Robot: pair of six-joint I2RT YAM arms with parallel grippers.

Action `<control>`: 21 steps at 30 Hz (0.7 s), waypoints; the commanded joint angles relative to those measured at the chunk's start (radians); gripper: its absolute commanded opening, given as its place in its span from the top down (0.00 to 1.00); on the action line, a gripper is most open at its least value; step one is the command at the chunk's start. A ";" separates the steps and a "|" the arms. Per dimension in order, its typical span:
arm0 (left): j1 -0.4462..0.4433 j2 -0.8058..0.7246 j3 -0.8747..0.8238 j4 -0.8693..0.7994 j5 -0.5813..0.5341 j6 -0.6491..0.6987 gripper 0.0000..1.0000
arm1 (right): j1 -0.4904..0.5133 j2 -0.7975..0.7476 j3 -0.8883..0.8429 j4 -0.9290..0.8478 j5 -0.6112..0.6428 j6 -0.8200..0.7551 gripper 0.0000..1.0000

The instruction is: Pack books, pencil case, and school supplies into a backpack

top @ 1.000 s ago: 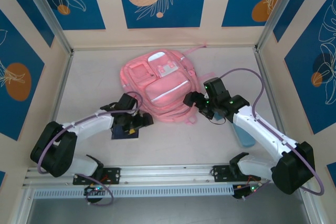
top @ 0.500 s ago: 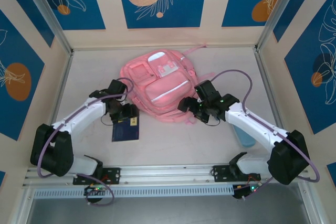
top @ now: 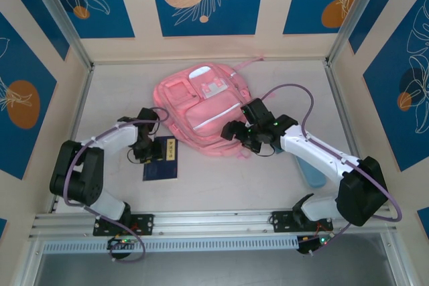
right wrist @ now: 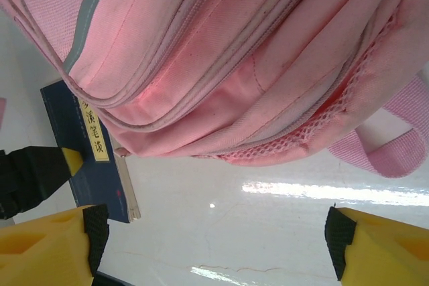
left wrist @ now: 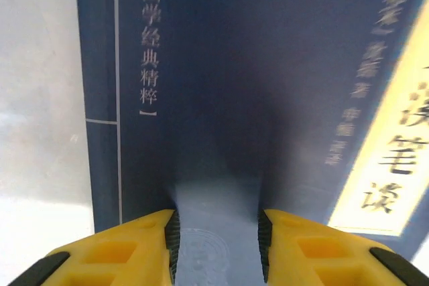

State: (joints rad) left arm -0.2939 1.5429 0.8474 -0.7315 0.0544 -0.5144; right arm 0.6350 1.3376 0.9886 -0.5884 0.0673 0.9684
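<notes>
The pink backpack (top: 201, 108) lies flat in the middle of the table, and its lower edge (right wrist: 221, 65) fills the top of the right wrist view. The dark navy book (top: 161, 159) with yellow marks lies flat just left of the backpack's near corner. My left gripper (top: 147, 150) hovers open over the book's left part (left wrist: 214, 98), with the cover showing between its yellow fingers (left wrist: 134, 246). My right gripper (top: 232, 134) is wide open at the backpack's near right edge, above bare table. The light blue pencil case (top: 312, 173) lies partly under my right arm.
A pink strap (right wrist: 402, 138) trails from the backpack onto the white table (top: 221, 179). The navy book's corner (right wrist: 87, 165) and my left gripper's finger (right wrist: 33, 169) show at the left of the right wrist view. Side walls enclose the table.
My left gripper has drawn back leftward across the navy book, away from the backpack. My right gripper has slid left along the backpack's near edge. The book and backpack stay put.
</notes>
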 commanded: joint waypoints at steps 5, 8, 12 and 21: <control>-0.090 -0.043 -0.123 0.008 -0.033 -0.109 0.67 | 0.053 0.006 0.034 -0.025 0.026 -0.025 0.18; -0.148 -0.113 -0.207 0.023 -0.022 -0.193 0.68 | 0.095 0.013 0.036 -0.033 0.039 -0.020 0.19; -0.236 -0.220 -0.285 0.020 -0.035 -0.287 0.68 | 0.175 0.045 0.036 -0.021 0.056 -0.011 0.23; -0.290 -0.451 -0.304 -0.013 -0.010 -0.270 0.47 | 0.389 0.229 0.123 0.000 0.104 0.005 0.34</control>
State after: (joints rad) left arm -0.5858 1.1416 0.5491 -0.6521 0.0208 -0.7811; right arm 0.9871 1.5192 1.0489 -0.5877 0.1390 0.9611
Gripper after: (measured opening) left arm 0.514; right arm 0.663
